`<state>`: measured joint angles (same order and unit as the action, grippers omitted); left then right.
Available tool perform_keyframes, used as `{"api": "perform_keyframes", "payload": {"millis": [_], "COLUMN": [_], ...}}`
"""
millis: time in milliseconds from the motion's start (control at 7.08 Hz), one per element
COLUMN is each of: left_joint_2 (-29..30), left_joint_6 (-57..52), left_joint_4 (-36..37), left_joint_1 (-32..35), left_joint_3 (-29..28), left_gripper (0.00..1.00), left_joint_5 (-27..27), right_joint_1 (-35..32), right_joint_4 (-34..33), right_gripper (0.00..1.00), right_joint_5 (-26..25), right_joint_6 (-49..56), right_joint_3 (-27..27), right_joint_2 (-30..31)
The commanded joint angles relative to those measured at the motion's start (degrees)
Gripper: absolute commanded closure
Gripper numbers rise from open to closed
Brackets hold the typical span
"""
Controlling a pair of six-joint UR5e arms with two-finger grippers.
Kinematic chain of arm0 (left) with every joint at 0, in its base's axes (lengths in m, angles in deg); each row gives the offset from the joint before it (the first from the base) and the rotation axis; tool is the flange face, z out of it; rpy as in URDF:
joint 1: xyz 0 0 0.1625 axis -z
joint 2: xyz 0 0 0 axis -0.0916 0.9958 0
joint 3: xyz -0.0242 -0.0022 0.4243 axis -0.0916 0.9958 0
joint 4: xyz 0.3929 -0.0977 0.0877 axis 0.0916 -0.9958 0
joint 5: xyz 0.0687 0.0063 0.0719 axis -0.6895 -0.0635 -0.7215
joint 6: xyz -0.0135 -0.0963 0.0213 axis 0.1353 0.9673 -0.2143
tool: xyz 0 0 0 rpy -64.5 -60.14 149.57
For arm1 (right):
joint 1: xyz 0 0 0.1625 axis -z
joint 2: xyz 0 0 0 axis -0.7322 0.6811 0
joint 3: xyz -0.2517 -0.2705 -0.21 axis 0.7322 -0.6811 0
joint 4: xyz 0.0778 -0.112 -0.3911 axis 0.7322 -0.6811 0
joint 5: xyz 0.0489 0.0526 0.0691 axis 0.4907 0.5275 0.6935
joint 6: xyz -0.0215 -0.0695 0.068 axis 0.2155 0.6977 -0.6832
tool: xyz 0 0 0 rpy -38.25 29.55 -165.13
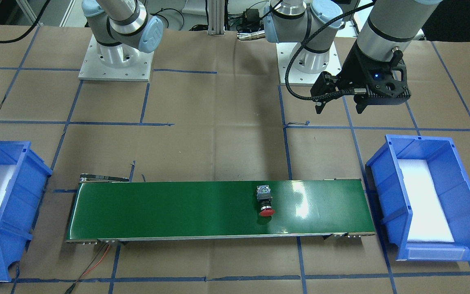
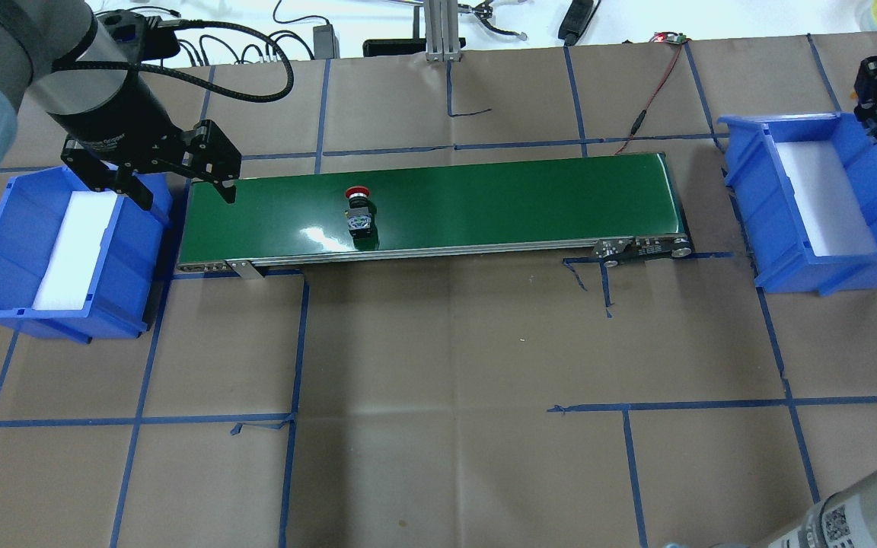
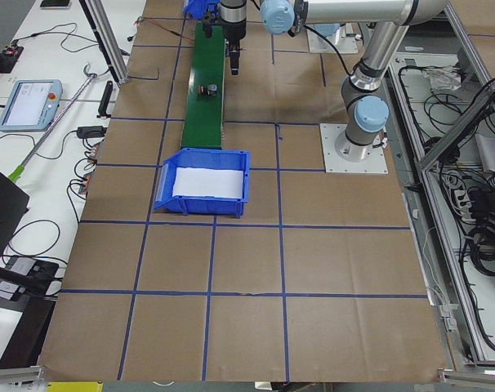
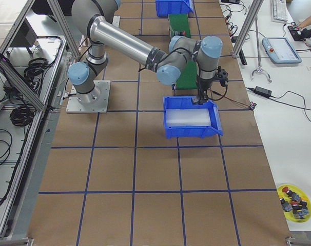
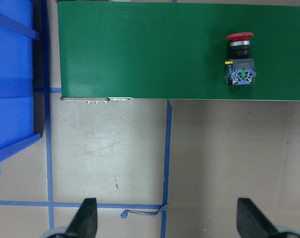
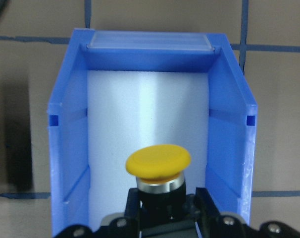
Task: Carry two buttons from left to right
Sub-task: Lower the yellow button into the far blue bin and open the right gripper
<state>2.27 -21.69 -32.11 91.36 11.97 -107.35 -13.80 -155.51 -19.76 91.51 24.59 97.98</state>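
The right pincer (image 6: 165, 204) is clamping the yellow button (image 6: 158, 161) over the blue bin (image 6: 224, 124); lowering close before releasing seems wise. The left pincer (image 5: 168, 220) is gaping wide, with the red button (image 1: 265, 200) lying on the conveyor belt (image 1: 178, 208).

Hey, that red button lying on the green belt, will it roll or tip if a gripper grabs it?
The red button lies on its side, so it probably cannot tip further. Its blocky body rests on the belt, so rolling seems unlikely, though the round cap might let it pivot. It looks rigid.
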Motion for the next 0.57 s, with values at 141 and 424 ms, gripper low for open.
{"api": "perform_keyframes", "payload": {"millis": [141,424], "left_joint_2": [0.2,0.0], "left_joint_6": [1.2,1.3], "left_joint_4": [-0.6,-0.6], "left_joint_1": [0.6,1.1], "left_joint_3": [-0.3,-0.2], "left_gripper": [0.0,0.0], "left_joint_5": [-0.1,-0.2], "right_joint_1": [1.2,1.2], "right_joint_4": [-14.8,-17.1], "right_gripper": [0.95,0.95], "right_joint_5": [0.2,0.1], "right_joint_6": [1.0,1.1], "right_joint_3": [13.8,18.6], "right_joint_2": [0.3,-0.7]}}
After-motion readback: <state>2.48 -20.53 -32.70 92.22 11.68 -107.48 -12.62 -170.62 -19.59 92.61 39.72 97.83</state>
